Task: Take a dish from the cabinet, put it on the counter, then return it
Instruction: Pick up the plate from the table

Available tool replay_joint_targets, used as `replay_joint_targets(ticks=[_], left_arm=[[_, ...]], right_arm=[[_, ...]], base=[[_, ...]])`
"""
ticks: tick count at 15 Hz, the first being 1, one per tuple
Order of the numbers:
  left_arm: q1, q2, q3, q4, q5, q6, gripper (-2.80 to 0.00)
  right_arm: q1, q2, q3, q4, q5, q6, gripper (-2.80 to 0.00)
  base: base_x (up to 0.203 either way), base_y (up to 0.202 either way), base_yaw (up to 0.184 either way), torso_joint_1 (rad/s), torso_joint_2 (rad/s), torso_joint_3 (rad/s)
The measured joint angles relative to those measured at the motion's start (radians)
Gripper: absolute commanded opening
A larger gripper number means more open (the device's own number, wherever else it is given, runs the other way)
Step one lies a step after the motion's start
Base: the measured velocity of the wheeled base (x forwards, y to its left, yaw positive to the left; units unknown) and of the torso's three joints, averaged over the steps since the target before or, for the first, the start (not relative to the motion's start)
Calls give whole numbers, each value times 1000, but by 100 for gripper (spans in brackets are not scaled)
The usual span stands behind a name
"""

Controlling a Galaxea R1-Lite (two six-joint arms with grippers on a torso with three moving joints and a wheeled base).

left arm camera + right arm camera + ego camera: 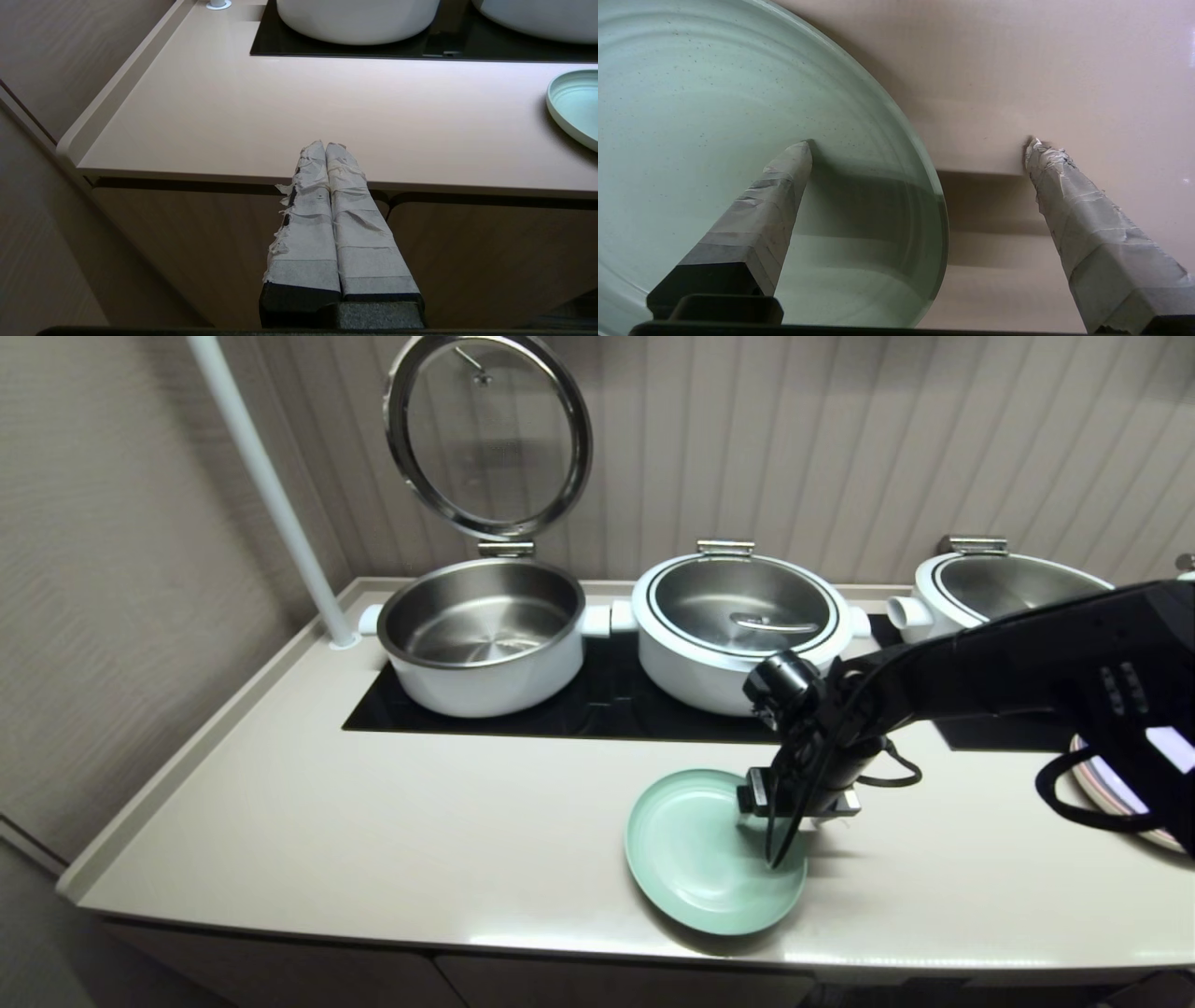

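Cream-beige surface (373, 803) with a black glass panel (597, 705) carrying white pots (481, 644). The mint-green dish (705, 859) lies flat on the surface near its front edge. The right pincer (782, 845) is spread wide and straddles the dish's rim, one finger (780, 186) over the bowl, the other over bare surface, pinching nothing. The left pincer (327, 149) points nearly level at the front edge, pressed together. Risk: closing at a shallow angle could nudge the dish toward the edge or let the smooth rim slip.
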Motion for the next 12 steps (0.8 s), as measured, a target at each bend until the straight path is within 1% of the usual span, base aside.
replay_joint_targets(ticks=[7,8,12], left_arm=[[0,0,0,0,-1,0,-280],[0,0,0,0,0,0,-280],[0,0,0,0,0,0,-280]], right_arm=[[0,4,5,-2,-7,1,0],[0,5,4,-2,-8,1,-280],[1,10,-2,-5,-12,15,-280]], base=[[0,0,0,0,0,0],[0,0,0,0,0,0],[0,0,0,0,0,0]])
